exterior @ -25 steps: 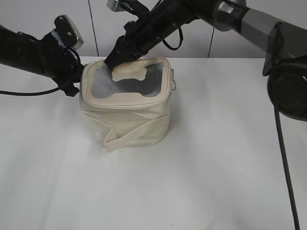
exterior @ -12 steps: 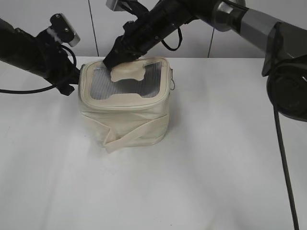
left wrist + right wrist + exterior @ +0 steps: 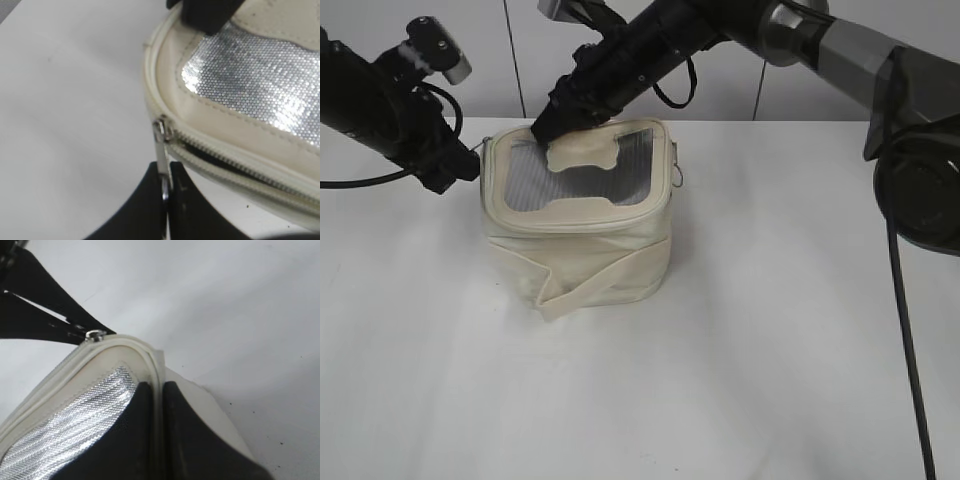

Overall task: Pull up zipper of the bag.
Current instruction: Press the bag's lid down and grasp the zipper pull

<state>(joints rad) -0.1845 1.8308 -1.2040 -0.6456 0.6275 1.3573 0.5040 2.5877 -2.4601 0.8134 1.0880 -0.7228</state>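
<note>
Mostly cream bag (image 3: pixel 582 240), grey mesh top (bone-shaped patch), zipper (image 3: pixel 235 162)

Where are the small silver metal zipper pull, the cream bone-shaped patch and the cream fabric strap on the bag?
Silver metal zipper pull (image 3: pixel 162 150): left wrist view, on its flat shaft below the slider.
Cream bone-shaped patch (image 3: pixel 584 151): exterior view, middle of the patch on the mesh top.
Cream fabric strap (image 3: pixel 605 279): exterior view, mid-strap across the bag's front side.

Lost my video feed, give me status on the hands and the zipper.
Left hand shut on zipper pull at bag's left corner. Right hand pinching the top rim. Nothing in the way.
</note>
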